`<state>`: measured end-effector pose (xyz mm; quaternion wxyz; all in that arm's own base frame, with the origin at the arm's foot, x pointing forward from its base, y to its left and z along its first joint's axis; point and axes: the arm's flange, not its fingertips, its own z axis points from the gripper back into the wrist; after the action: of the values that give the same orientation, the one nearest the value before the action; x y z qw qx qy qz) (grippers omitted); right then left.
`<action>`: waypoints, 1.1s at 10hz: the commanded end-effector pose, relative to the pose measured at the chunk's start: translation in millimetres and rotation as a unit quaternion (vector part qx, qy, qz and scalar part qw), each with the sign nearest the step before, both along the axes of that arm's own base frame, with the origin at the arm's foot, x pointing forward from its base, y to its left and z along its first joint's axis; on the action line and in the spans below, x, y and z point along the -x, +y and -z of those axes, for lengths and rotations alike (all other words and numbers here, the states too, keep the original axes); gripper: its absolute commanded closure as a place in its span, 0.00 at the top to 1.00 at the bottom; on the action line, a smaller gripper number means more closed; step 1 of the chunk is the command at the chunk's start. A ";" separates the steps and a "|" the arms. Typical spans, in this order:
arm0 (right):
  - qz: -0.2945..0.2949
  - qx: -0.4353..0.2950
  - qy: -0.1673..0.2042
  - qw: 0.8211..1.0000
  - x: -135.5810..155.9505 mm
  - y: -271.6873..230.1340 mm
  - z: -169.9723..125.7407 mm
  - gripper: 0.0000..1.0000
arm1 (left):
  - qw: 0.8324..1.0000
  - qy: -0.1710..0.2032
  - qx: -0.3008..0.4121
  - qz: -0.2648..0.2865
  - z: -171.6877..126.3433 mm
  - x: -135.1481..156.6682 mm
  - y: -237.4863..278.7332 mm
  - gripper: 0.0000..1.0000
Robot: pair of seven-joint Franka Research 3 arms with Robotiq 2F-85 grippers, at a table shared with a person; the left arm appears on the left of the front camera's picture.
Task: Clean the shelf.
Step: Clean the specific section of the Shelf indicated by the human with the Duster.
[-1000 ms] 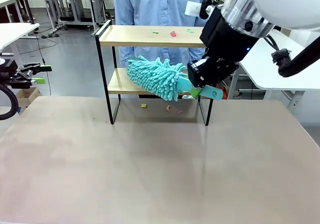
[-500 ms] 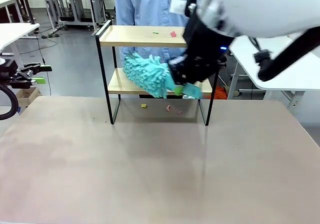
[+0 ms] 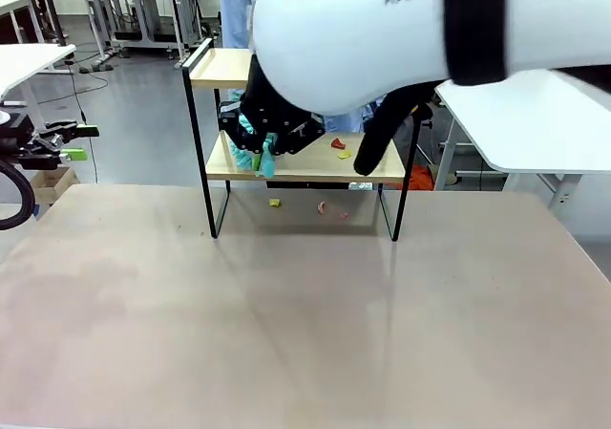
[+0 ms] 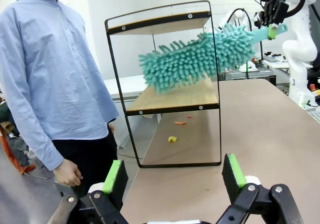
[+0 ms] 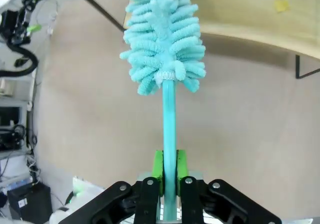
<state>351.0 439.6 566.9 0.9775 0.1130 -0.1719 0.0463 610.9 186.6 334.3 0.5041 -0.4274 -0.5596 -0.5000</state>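
The right arm (image 3: 382, 28) stretched across the middle toward the robot's left, and the right gripper (image 5: 169, 170) was clamped tight on the handle of a teal duster (image 5: 164, 39). The left gripper (image 4: 172, 174) hung at the far left, fingers spread wide and empty.

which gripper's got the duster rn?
The right gripper, shut on the handle of the teal duster. The left gripper is open and empty.

Bright, even indoor light, soft faint shadows. In the front view the right arm (image 3: 382, 28) looms blurred from 11 to 3 o'clock; the table (image 3: 286, 333) has a dull sheen. The left wrist view bows the shelf (image 4: 175, 100) frame; the duster (image 5: 165, 39) is sharp.
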 end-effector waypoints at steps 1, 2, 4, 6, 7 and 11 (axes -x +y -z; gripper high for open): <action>0.029 0.018 -0.031 0.999 -21.2 44.1 2.4 0.13 | 1.000 -0.002 -0.001 0.001 -3.9 0.7 -1.0 1.00; 0.036 0.029 -0.048 0.998 -28.4 54.9 8.0 0.13 | 1.000 -0.002 -0.001 0.001 -3.9 0.7 -1.0 1.00; 0.044 0.038 -0.069 0.996 -40.8 65.3 18.5 0.13 | 1.000 -0.002 -0.001 0.001 -3.9 0.7 -1.0 1.00; 0.045 0.028 -0.066 0.996 -51.3 71.7 31.5 0.13 | 1.000 -0.002 -0.001 0.001 -3.9 0.7 -1.0 1.00; 0.044 0.017 -0.056 0.997 -54.7 73.2 36.0 0.13 | 1.000 -0.002 -0.001 0.001 -3.9 0.7 -1.0 1.00; 0.050 -0.008 -0.009 0.999 -64.2 66.8 50.7 0.13 | 1.000 -0.002 -0.001 0.001 -3.9 0.7 -1.0 1.00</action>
<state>417.5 506.7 512.6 0.9760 0.1000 -0.1936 0.0036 610.9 186.7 334.3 0.5041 -0.4274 -0.5596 -0.5000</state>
